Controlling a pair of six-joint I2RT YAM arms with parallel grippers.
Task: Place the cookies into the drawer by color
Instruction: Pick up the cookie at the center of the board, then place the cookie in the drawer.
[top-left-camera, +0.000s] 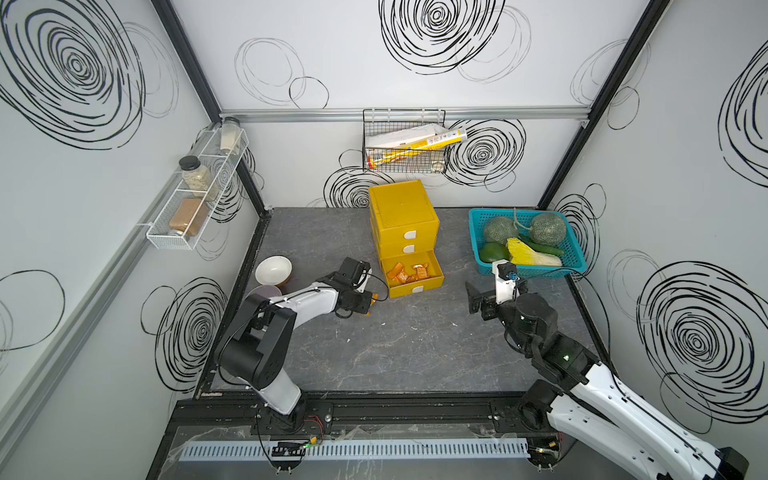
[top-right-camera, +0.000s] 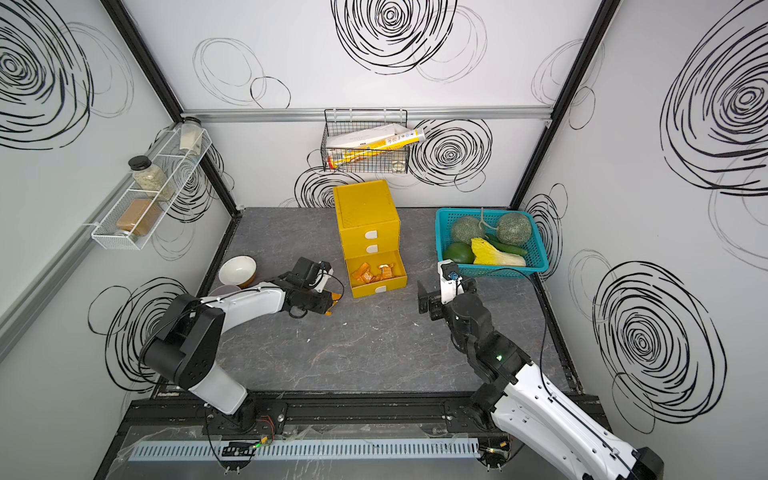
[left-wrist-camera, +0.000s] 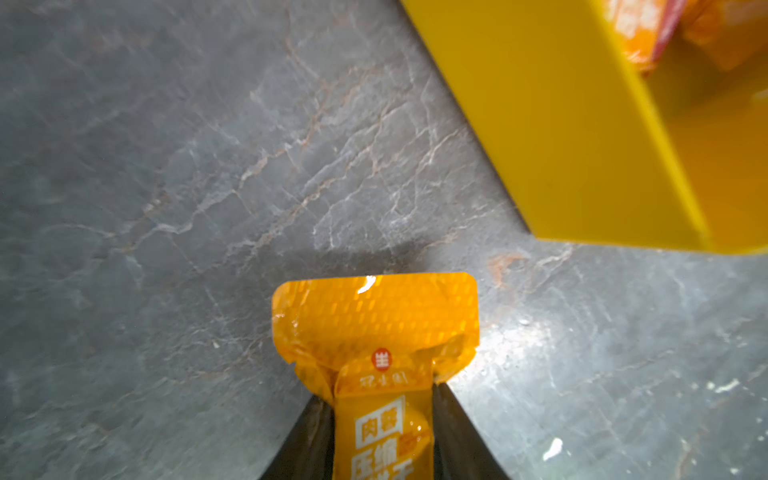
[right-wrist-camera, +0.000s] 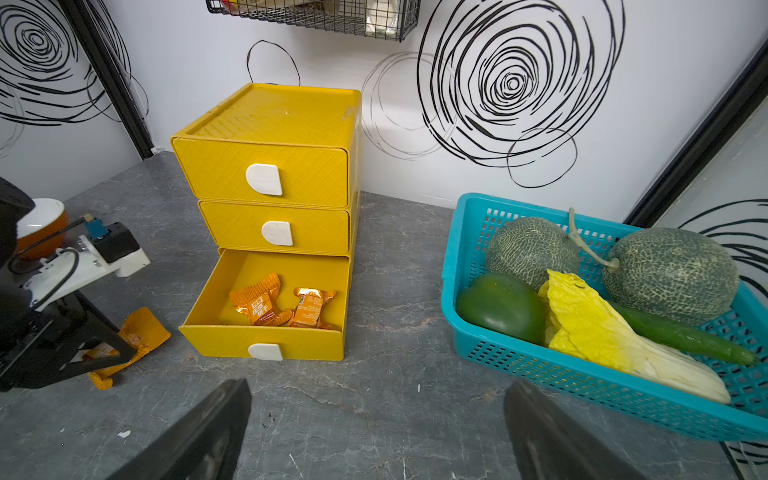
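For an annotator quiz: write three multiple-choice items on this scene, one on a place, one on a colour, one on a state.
1. Where do the loose orange cookie packets lie?
A. in the teal basket
B. in the bottom drawer
C. in the white bowl

2. What colour is the packet that the left gripper holds?
A. green
B. black
C. orange

3. How is the right gripper?
A. open and empty
B. shut on a packet
C. shut on a drawer handle

Answers:
1 B: the right wrist view shows them inside the pulled-out drawer.
2 C: the left wrist view shows orange foil pinched in its grip.
3 A: its jaws stand wide apart, with only bare table between them.
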